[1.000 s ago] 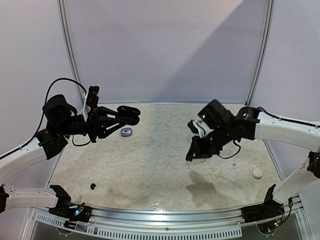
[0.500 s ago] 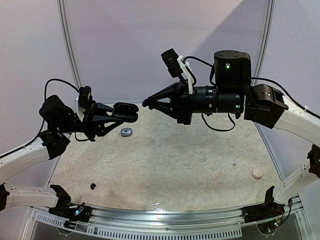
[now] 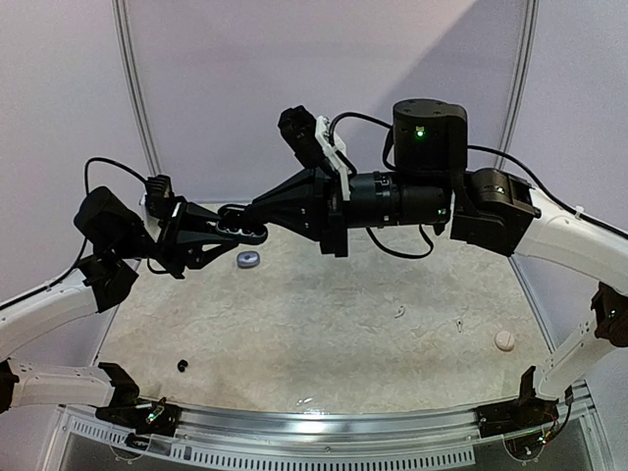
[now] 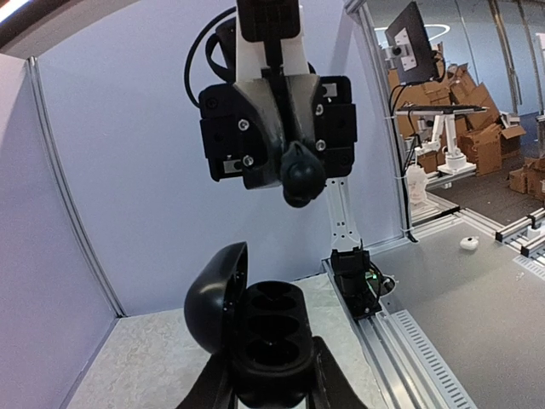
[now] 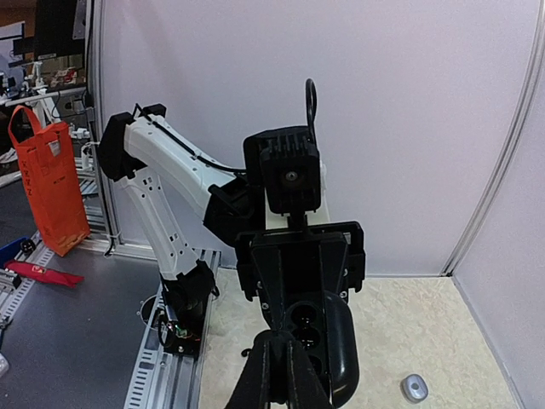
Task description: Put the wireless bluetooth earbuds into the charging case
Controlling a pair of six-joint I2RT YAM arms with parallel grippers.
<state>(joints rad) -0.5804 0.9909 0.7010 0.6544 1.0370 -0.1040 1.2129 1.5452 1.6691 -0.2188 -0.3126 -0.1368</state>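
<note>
My left gripper (image 3: 234,229) is shut on an open black charging case (image 3: 247,232) and holds it in the air above the far left of the table. In the left wrist view the case (image 4: 272,332) shows dark empty sockets, with its lid (image 4: 215,294) swung left. My right gripper (image 3: 253,212) is shut, its tips just above the case. Seen head-on in the left wrist view, the right gripper (image 4: 298,175) pinches a small rounded black thing that looks like a black earbud. In the right wrist view its fingertips (image 5: 285,341) hang over the case (image 5: 311,324).
On the table lie a small grey-blue oval case (image 3: 247,259), a black bud (image 3: 182,365) at the near left, a white round piece (image 3: 504,340) at the right, and two tiny white bits (image 3: 399,313) (image 3: 459,324). Both arms stretch across the middle.
My right gripper rose from the table at the right and swung left to the case. My left gripper with the case rose slightly and levelled out towards it.
</note>
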